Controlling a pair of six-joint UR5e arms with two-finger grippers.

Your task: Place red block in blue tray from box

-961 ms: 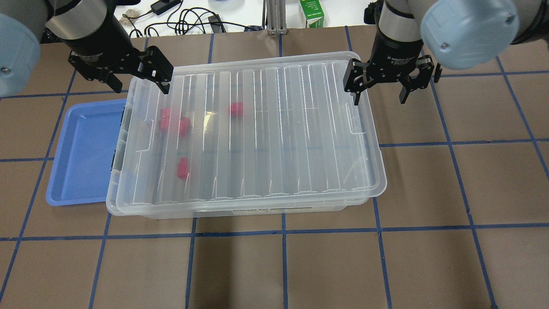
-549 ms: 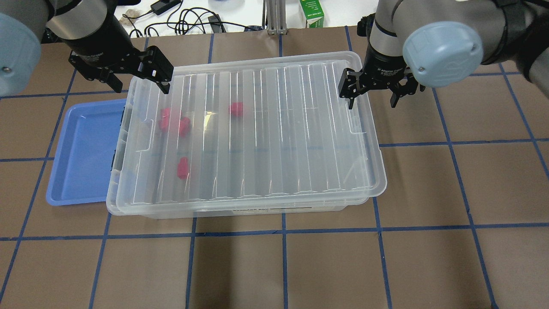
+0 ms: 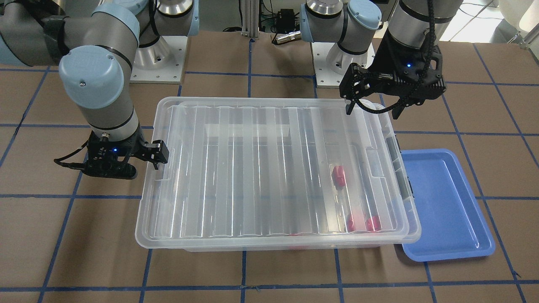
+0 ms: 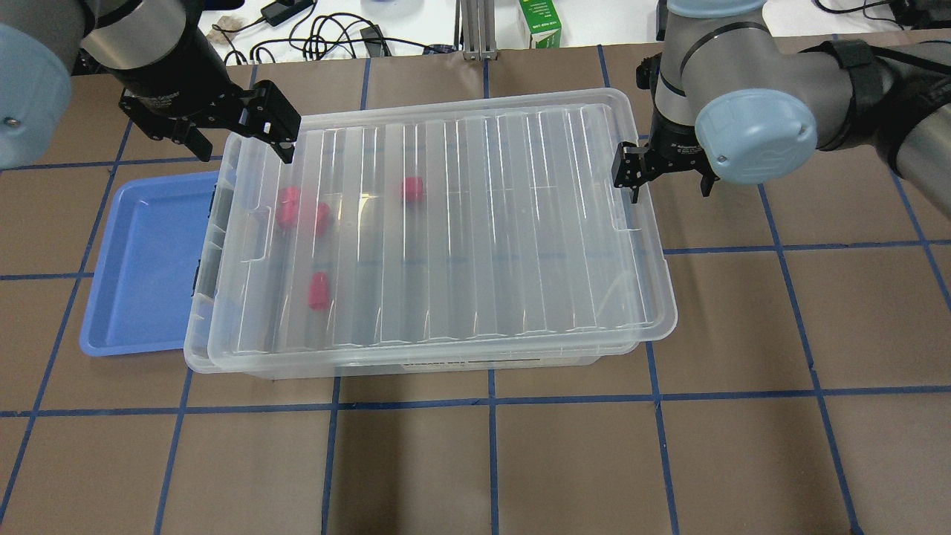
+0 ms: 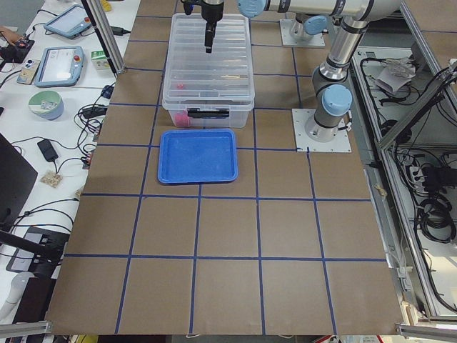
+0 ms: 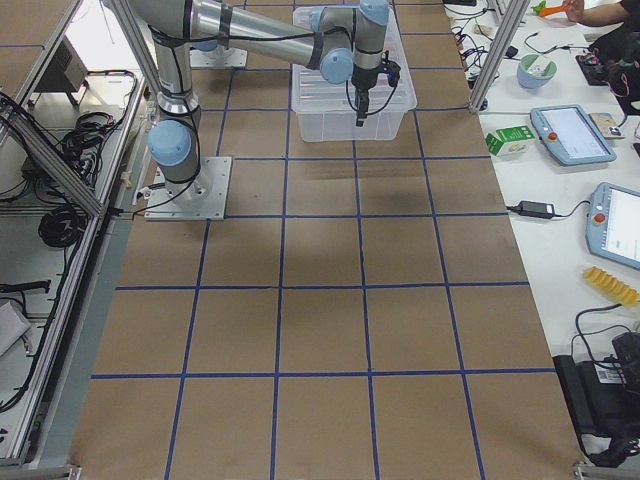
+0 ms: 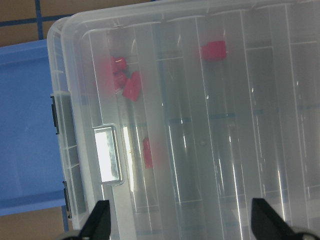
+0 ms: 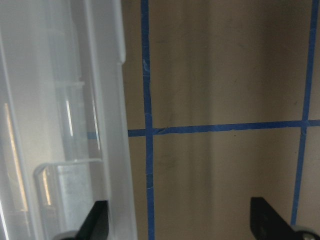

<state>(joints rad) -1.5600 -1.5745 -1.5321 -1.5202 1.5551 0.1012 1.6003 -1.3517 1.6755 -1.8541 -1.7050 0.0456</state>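
We see the left gripper (image 4: 241,148) with jaws spread wide and holding nothing, above the corner of the lid (image 4: 505,223) that points to the counter's far and left edges. The right gripper (image 4: 669,187) is released too, just beside the opposite end of the box (image 4: 416,369). The red block (image 4: 411,189) lies inside the box, under the lid, near three like blocks. The blue tray (image 4: 141,260) lies just beside the box, toward the left edge.

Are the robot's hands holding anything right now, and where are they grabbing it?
Nothing is held. The left gripper and right gripper are both open, each near one end of the box lid, gripping nothing.
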